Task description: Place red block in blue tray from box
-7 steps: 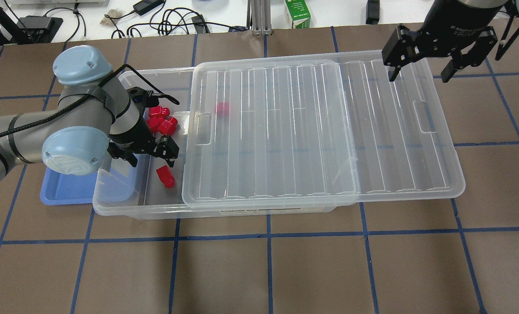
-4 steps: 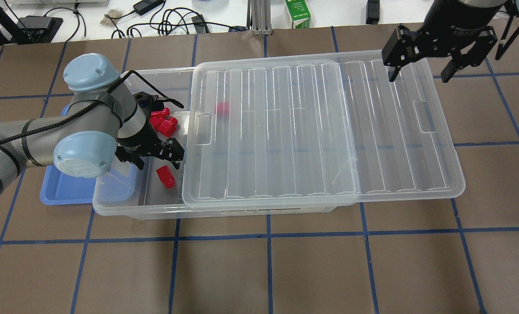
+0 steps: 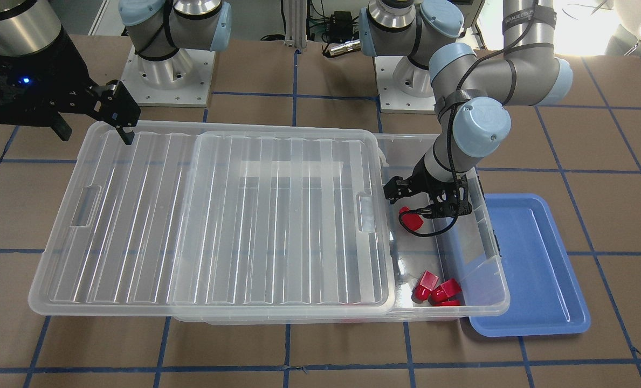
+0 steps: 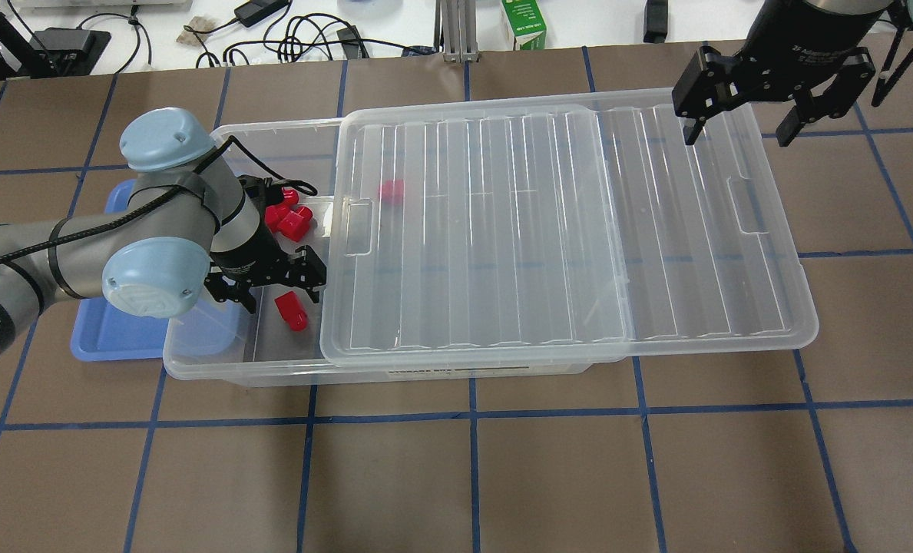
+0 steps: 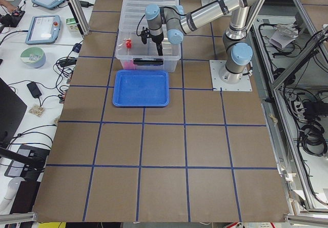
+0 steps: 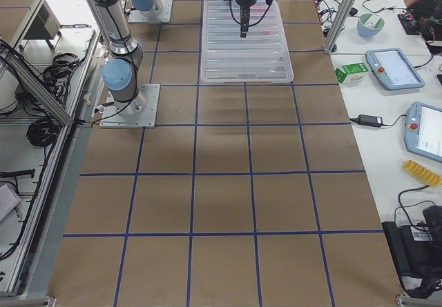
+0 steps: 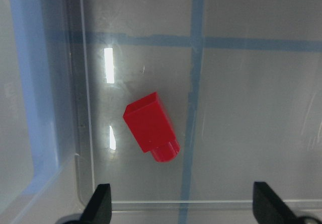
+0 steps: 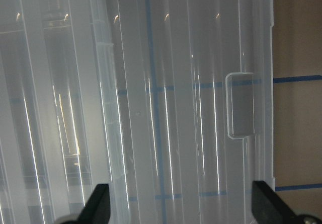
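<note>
Left jaws are gaping over the block (image 4: 290, 311) in the box (image 4: 233, 372) — right jaws gaping over its lid (image 4: 564, 230).

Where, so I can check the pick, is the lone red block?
Overhead view, left side: the red block lies on the box floor, under the open left hand, apart from the red cluster.

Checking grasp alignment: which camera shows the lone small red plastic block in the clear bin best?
Left wrist-mounted. The small red plastic block sits large at mid-frame with nothing in front of it, its body and stub end both clear. Overhead exterior shows it whole but small. Exterior front-facing shows it small and partly obscured. In the side views it is too small to pick out.
</note>
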Motion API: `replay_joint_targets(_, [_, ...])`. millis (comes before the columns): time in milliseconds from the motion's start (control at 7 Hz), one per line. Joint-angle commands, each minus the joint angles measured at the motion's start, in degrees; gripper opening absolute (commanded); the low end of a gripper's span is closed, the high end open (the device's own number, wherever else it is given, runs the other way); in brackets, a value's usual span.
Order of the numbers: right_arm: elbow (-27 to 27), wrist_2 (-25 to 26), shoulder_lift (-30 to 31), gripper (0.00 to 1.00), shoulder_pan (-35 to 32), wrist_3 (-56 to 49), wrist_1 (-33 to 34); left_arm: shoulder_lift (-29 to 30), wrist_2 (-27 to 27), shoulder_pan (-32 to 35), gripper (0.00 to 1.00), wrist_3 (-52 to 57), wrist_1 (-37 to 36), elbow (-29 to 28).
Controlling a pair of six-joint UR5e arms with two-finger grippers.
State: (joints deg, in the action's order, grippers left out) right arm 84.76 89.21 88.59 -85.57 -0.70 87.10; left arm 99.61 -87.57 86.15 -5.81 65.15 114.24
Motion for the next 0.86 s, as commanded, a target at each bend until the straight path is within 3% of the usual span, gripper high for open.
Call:
replay_joint_targets(0, [-0.04, -0.09, 0.00, 1.00, 0.05, 0.00, 0.00, 0.67, -0.15, 0.33, 0.98, -9.18, 0.15, 0.19])
replay_joint_targets(714, [0.23, -0.09, 0.09, 1.00, -0.03, -0.09, 0.00, 2.77, -1.47, 0.34, 0.98, -16.31, -1.33, 1.42])
